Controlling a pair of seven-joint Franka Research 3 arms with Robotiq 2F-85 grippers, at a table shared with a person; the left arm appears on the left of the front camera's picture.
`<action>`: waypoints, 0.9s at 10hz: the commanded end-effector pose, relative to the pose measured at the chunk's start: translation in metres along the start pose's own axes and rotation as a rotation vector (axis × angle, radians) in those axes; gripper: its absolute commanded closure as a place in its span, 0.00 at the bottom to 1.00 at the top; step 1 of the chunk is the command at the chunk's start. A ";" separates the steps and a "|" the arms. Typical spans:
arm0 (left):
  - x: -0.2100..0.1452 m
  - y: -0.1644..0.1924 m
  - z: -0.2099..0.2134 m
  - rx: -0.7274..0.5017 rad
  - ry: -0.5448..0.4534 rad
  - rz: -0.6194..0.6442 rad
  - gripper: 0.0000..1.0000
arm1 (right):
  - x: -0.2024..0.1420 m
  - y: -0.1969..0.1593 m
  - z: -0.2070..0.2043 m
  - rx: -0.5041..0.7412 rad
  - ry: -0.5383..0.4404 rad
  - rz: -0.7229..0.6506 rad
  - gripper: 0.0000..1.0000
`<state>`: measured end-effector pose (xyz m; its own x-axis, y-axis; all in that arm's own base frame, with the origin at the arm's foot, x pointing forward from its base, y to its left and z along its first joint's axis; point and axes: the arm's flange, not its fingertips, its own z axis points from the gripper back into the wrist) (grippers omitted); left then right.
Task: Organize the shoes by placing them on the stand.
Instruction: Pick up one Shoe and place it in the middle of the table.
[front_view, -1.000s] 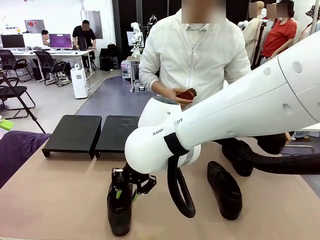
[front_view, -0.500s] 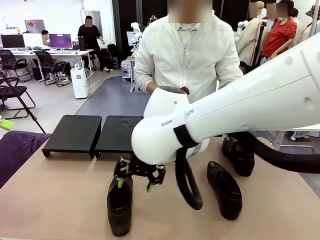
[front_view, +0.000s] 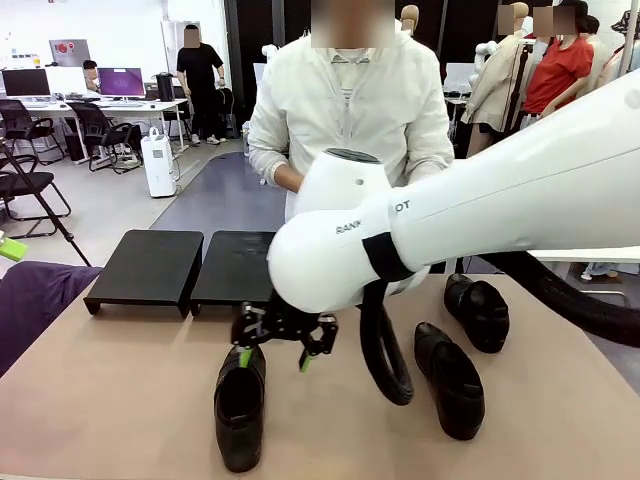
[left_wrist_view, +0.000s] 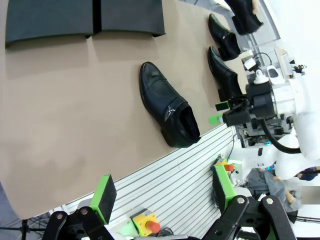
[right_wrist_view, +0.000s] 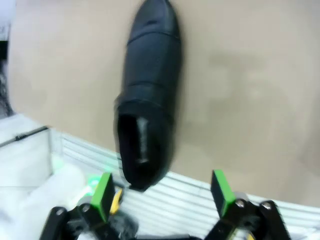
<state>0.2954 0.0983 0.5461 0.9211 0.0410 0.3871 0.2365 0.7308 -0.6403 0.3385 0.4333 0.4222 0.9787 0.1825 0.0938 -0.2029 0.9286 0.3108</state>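
I'm watching the right gripper (front_view: 275, 358) coming up off the nearest shoe (front_view: 240, 405). A second ago it was pressed down over that shoe. Now its jaws are standing wide with nothing between them, and it is hovering well above the heel end. The shoe itself is lying flat on the counter (front_view: 120, 400), close to my edge, with its toe pointing toward the stand (front_view: 145, 265). It is sitting about where it was before. Both platforms of the stand are standing bare, well apart from the shoe. The left gripper (left_wrist_view: 162, 192) is hanging high over the counter, also spread wide and empty. Two more shoes (left_wrist_view: 222, 70) are waiting off to the side. I'm reading this as a grasp let go, so this shoe is needing a fresh pick before it goes to the stand.
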 end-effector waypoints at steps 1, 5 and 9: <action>0.000 0.000 0.001 -0.020 -0.007 -0.016 0.00 | -0.002 0.031 -0.002 0.046 0.030 0.142 0.00; 0.000 0.000 0.001 -0.020 -0.007 -0.016 0.00 | -0.009 0.012 0.024 0.034 0.033 0.165 0.00; 0.000 0.000 0.001 -0.020 -0.007 -0.016 0.00 | -0.084 -0.191 0.185 0.001 0.135 -0.027 0.00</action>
<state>0.2954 0.0986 0.5460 0.9212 0.0419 0.3869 0.2358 0.7307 -0.6407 0.3093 0.2641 0.5027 0.9692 0.2437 -0.0352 -0.2170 0.9131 0.3451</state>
